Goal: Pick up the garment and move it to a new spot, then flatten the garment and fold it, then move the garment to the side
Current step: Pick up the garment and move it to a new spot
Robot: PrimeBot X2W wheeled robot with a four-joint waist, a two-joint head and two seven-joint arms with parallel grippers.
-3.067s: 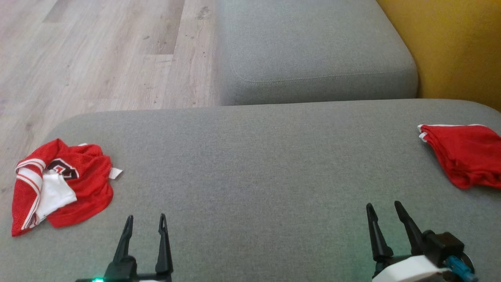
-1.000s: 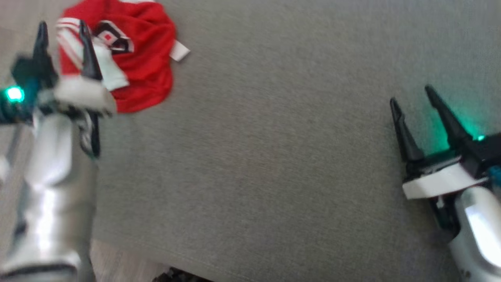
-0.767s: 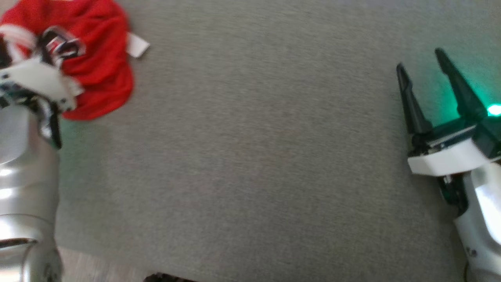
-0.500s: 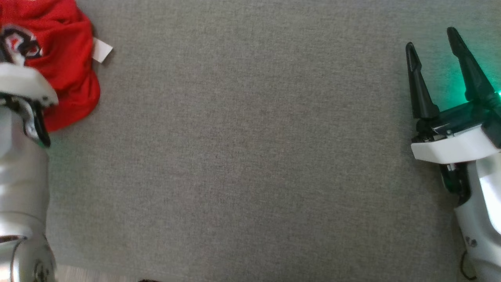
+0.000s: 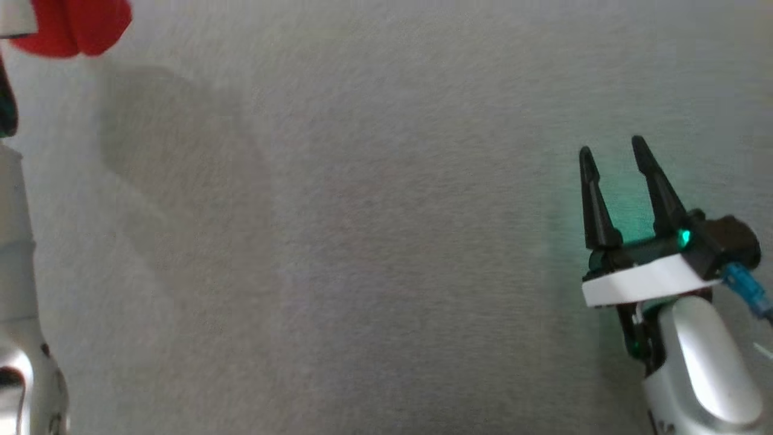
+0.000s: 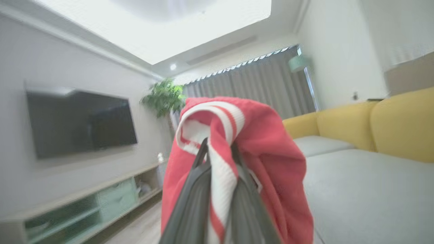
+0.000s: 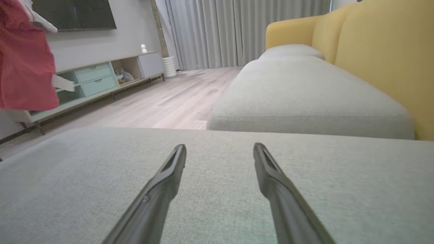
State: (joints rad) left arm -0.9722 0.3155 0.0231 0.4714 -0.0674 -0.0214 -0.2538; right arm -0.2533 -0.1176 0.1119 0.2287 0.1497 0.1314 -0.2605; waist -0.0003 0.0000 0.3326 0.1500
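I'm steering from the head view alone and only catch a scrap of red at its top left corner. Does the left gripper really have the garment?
Observer: Yes. In the left wrist view the left gripper is shut on the garment, pinching its red-and-white striped band between the fingers.
Operator: Is it off the seat?
Observer: The right wrist view shows it hanging in the air, its lower edge clear above the grey cushion, with a low cabinet behind it.
Operator: Is it bunched or spread?
Observer: Bunched. In the left wrist view the red cloth drapes over and down both sides of the fingers.
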